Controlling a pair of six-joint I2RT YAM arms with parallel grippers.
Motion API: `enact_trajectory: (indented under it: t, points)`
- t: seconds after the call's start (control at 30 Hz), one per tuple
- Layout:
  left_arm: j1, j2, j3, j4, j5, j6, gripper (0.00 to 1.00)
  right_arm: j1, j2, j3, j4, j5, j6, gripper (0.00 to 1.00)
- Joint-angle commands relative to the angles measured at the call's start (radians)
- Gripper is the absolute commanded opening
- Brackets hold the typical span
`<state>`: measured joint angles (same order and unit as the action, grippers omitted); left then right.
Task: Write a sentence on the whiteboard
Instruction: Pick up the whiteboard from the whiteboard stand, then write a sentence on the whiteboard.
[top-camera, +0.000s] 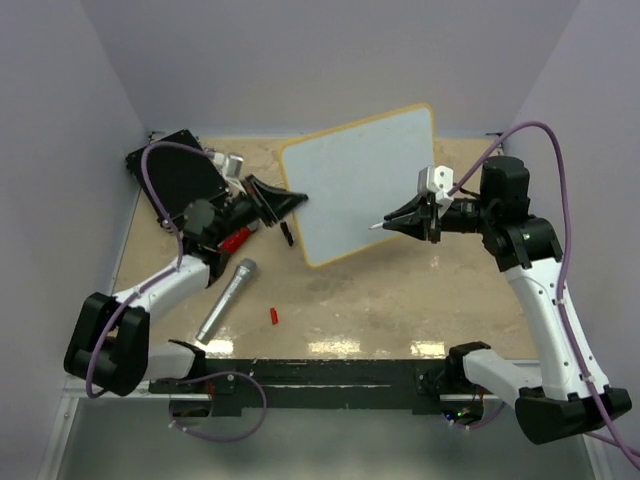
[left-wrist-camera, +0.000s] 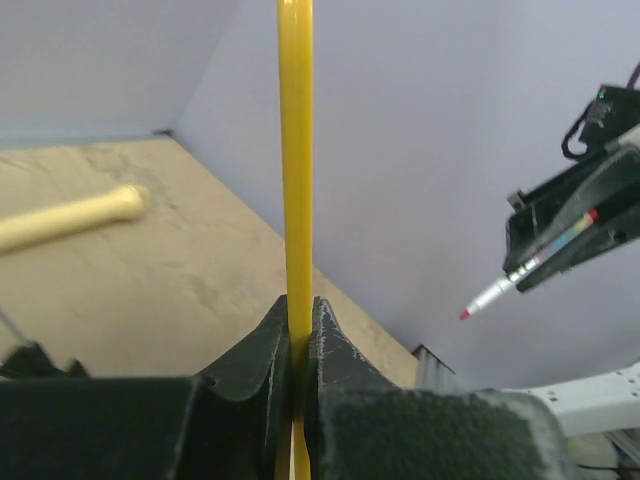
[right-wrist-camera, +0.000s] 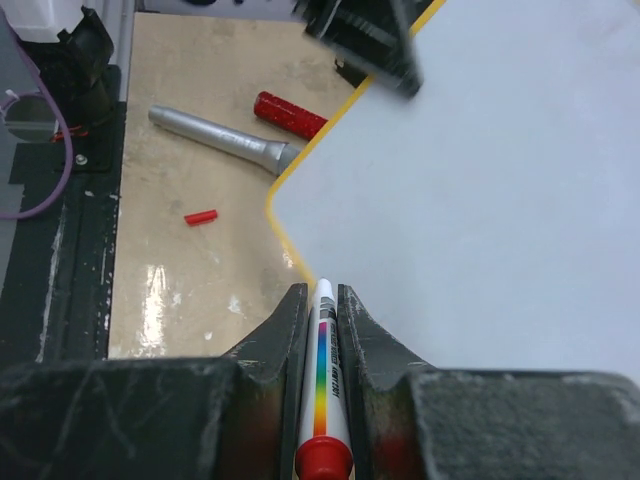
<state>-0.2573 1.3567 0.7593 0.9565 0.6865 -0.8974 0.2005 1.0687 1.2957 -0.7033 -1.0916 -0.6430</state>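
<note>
The whiteboard (top-camera: 350, 170) is held tilted above the table, its white face blank inside a thin yellow frame. No sentence shows on it. My left gripper (top-camera: 290, 205) is shut on the board's left frame edge (left-wrist-camera: 297, 150), which runs straight up between the jaws of the left gripper (left-wrist-camera: 300, 312). My right gripper (top-camera: 405, 218) is shut on a white marker (right-wrist-camera: 325, 380) with a rainbow stripe and a red end. The marker's red tip (left-wrist-camera: 465, 315) points at the whiteboard (right-wrist-camera: 480, 200) near its lower right part; whether it touches cannot be told.
A black case (top-camera: 175, 175) sits at the back left corner. A silver microphone (top-camera: 228, 300), a red cylinder (top-camera: 235, 240) and a small red cap (top-camera: 273, 316) lie on the table left of the board. Walls close in on three sides.
</note>
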Motion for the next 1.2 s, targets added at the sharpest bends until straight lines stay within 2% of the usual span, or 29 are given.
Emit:
enact_trajectory:
  t: [0.0, 0.13, 0.4, 0.6, 0.83, 1.0, 1.17]
  points:
    - [-0.169, -0.12, -0.201, 0.211, -0.341, 0.0, 0.0, -0.001, -0.065, -0.016, 0.007, 0.03, 0.098, 0.0]
    - [-0.31, -0.162, -0.368, 0.28, -0.485, 0.012, 0.0, 0.002, -0.098, -0.061, 0.06, 0.045, 0.137, 0.0]
    - [-0.413, -0.176, -0.492, 0.34, -0.577, 0.067, 0.0, 0.002, -0.15, -0.18, 0.12, 0.036, 0.106, 0.0]
    - [-0.491, -0.171, -0.551, 0.439, -0.683, 0.138, 0.0, 0.001, -0.15, -0.254, 0.177, -0.025, 0.072, 0.0]
    - [-0.566, -0.054, -0.584, 0.616, -0.762, 0.14, 0.0, 0.008, -0.096, -0.277, 0.26, -0.07, 0.088, 0.0]
    - [-0.611, -0.022, -0.594, 0.633, -0.84, 0.144, 0.0, 0.03, -0.101, -0.335, 0.382, -0.067, 0.149, 0.0]
    - [-0.657, -0.037, -0.592, 0.57, -0.933, 0.146, 0.0, 0.042, -0.107, -0.375, 0.43, -0.054, 0.169, 0.0]
